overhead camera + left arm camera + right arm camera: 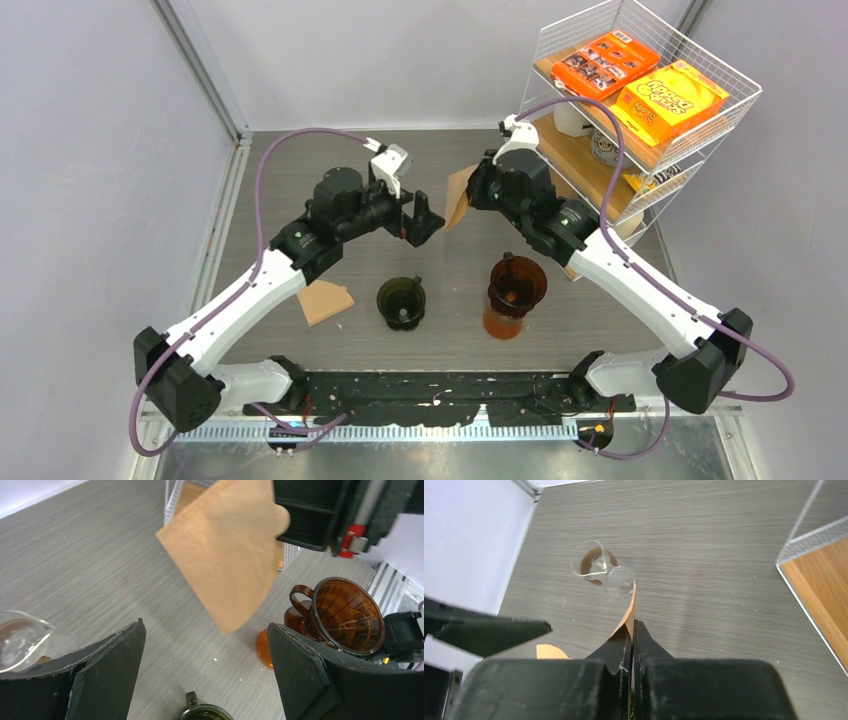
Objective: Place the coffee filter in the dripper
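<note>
My right gripper (470,192) is shut on a brown paper coffee filter (457,196) and holds it in the air above the table's middle back. In the right wrist view the filter (629,611) sticks out edge-on from the shut gripper (633,628). My left gripper (425,222) is open and empty, just left of the filter. In the left wrist view the filter (227,555) hangs ahead of the open gripper (205,630). An amber dripper (517,282) stands on an amber base, front right of the filter. A dark green dripper (402,300) stands to its left.
A second brown filter (325,300) lies flat on the table at the left. A clear glass vessel (596,567) stands on the table beyond the held filter. A white wire rack (640,100) with orange boxes stands at the back right.
</note>
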Motion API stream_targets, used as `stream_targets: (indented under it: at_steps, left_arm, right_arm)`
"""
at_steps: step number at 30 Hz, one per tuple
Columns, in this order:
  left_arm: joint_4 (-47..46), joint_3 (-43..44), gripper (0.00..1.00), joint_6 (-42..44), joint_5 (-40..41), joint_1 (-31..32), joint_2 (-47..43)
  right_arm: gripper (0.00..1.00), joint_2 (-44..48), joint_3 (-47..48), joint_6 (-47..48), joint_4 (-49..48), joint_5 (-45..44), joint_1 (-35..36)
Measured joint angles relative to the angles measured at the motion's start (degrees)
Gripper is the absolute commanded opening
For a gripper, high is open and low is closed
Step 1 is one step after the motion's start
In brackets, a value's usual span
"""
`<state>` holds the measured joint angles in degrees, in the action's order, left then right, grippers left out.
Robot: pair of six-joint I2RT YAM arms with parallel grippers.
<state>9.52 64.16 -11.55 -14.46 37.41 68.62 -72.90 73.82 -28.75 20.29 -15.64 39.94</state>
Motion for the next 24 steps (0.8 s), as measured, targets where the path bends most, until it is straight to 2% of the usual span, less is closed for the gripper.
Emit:
stream_targets:
  at_steps: [9,24]
  left_arm:
    - [-6.03,-0.02,0.99,0.04,5.49,5.99,1.97]
    - [-9.73,0.31,1.00,-1.09,23.17,10.21,7.21]
  right_arm:
    - [0.05,-3.58,2.67,-4.42,5.05,-6.80,0.61]
    - [0.05,-4.90,4.09,-5.38,5.46,-6.78,2.05]
